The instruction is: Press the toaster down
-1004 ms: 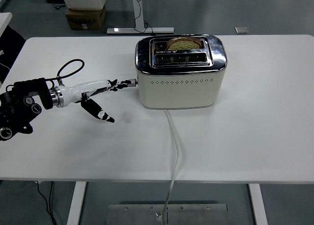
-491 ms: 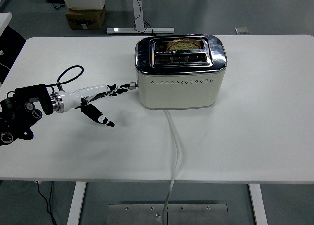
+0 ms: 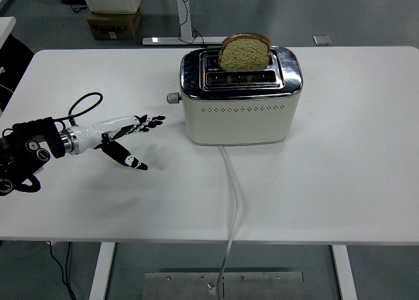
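We find the toaster [image 3: 241, 97] on the table [image 3: 353, 175], set toward the far edge and about midway between the left and right edges. In its rear slot stands a slice of bread [image 3: 244, 52], rising above the top. The lever [image 3: 173, 97] sticks out of the toaster's left end. A cord [image 3: 233, 202] runs from the toaster's front across the table and over the near edge. The left hand [image 3: 124, 139] lies over the table's left part, just short of the lever.
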